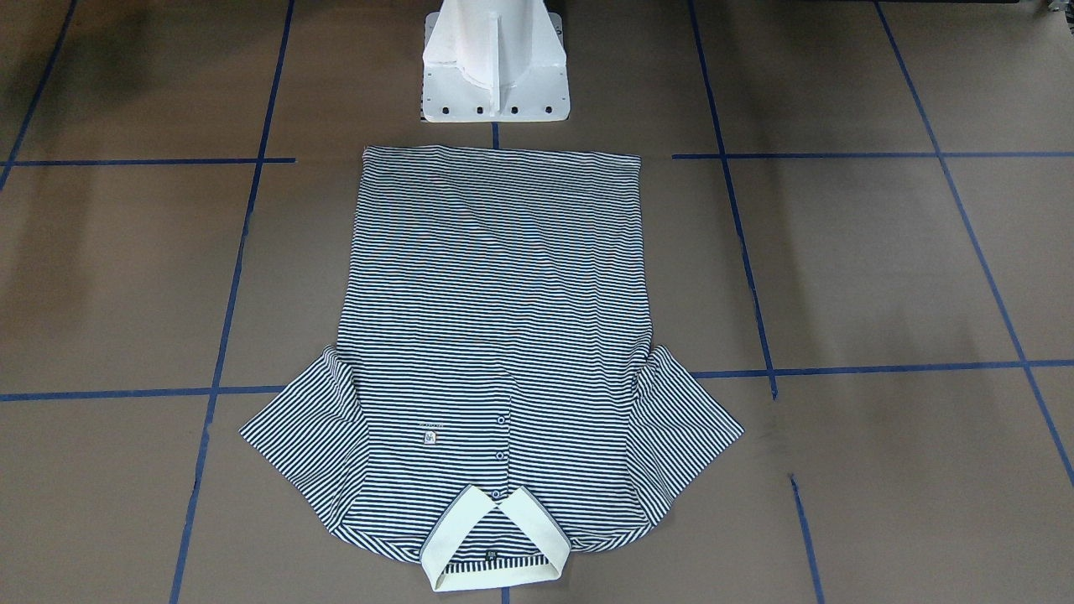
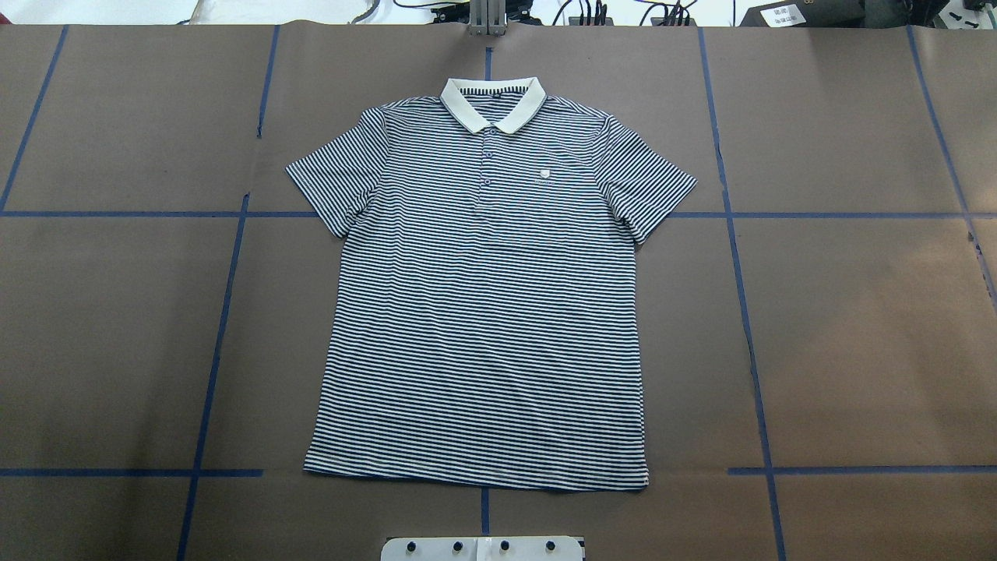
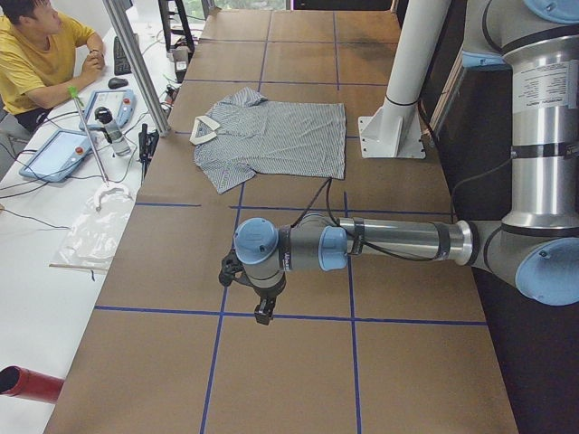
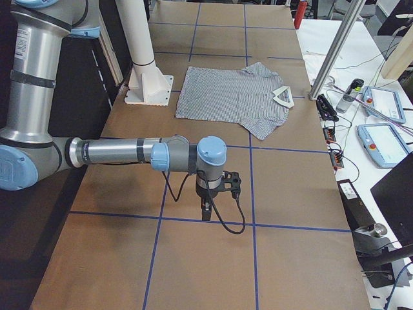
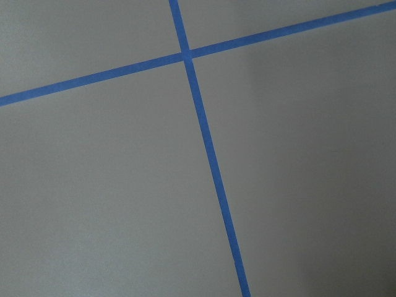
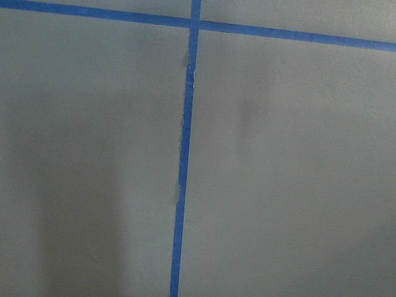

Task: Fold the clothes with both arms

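Observation:
The striped polo shirt (image 2: 483, 312) lies flat and spread out, face up, in the middle of the brown table. Its cream collar (image 2: 491, 105) points away from the robot base, and both short sleeves are spread to the sides. The front-facing view shows the shirt (image 1: 495, 335) with nothing touching it. My left gripper (image 3: 262, 312) hangs over bare table far from the shirt (image 3: 271, 136), in the left side view only. My right gripper (image 4: 205, 212) hangs likewise, far from the shirt (image 4: 232, 97). I cannot tell whether either is open or shut. Both wrist views show only brown paper and blue tape.
The white pedestal base (image 1: 495, 75) stands just behind the shirt's hem. Blue tape lines (image 2: 748, 327) grid the table. A person (image 3: 36, 54) sits at a side table with teach pendants (image 3: 63, 149). A metal post (image 3: 136, 63) and cables line that edge.

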Action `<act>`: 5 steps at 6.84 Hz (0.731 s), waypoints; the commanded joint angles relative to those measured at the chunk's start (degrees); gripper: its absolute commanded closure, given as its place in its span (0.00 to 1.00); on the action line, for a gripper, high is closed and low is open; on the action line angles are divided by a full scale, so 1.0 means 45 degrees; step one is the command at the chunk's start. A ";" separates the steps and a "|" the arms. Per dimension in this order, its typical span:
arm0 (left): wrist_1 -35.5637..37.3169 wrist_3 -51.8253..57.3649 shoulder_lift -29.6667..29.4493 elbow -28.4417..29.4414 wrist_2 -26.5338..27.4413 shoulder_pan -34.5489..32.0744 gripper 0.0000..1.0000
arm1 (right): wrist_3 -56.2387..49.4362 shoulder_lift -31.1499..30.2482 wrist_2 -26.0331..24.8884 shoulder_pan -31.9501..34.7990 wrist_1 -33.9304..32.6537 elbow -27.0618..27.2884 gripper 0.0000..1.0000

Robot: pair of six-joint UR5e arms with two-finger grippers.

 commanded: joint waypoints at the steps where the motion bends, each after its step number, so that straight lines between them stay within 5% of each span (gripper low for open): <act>1: -0.0392 -0.0010 0.0000 0.0000 0.0058 0.0000 0.00 | 0.0010 0.0039 0.0000 -0.0023 0.0020 0.0009 0.00; 3: -0.0454 0.0028 0.0000 0.0000 -0.0020 0.0000 0.00 | 0.0088 0.0446 0.0000 -0.0256 0.0020 0.0009 0.00; 5: -0.2703 0.0048 -0.0117 -0.0020 0.0097 0.0058 0.00 | 0.0147 0.2295 -0.0019 -0.0471 0.0020 0.0145 0.00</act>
